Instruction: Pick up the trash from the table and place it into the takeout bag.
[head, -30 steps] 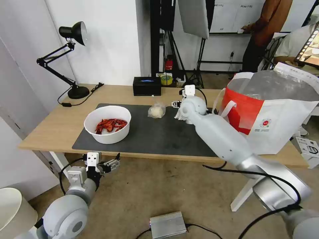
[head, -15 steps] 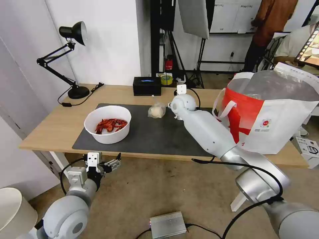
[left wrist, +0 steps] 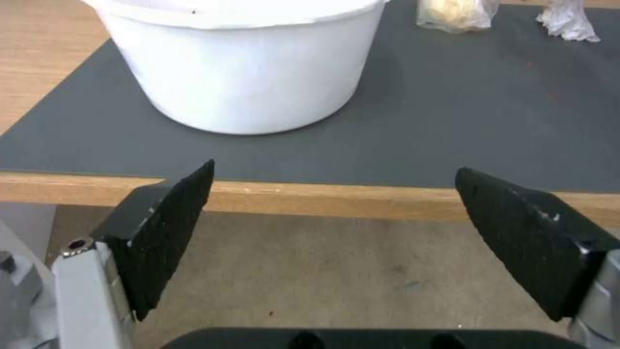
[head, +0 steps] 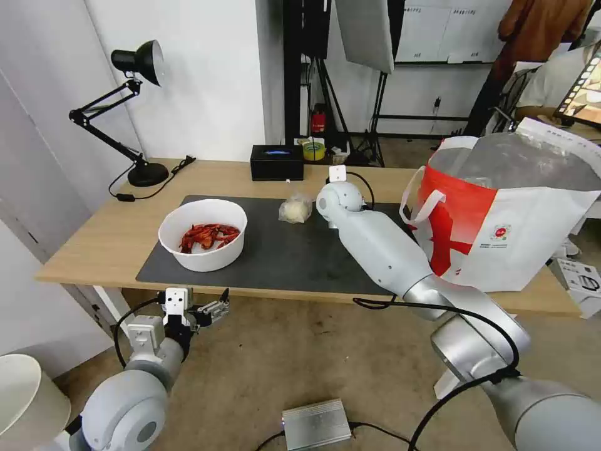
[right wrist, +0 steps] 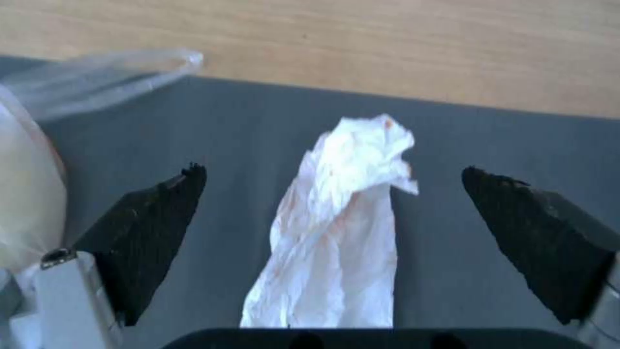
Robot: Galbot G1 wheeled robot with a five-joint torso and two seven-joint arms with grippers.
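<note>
Bowl of shells: one, on mat.
Knotted bag: one.
Tissue: one, between spread right gripper fingers.
Left gripper: spread, below table edge.

Right gripper spread wide over the dark grey mat, crumpled white tissue lying between the black fingertips. Small clear knotted bag just beside one finger; light-wood table beyond.

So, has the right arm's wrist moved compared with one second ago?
Yes. In the head view the right gripper wrist has gone toward the robot's left, away from the takeout bag and nearer the small knotted bag.
</note>
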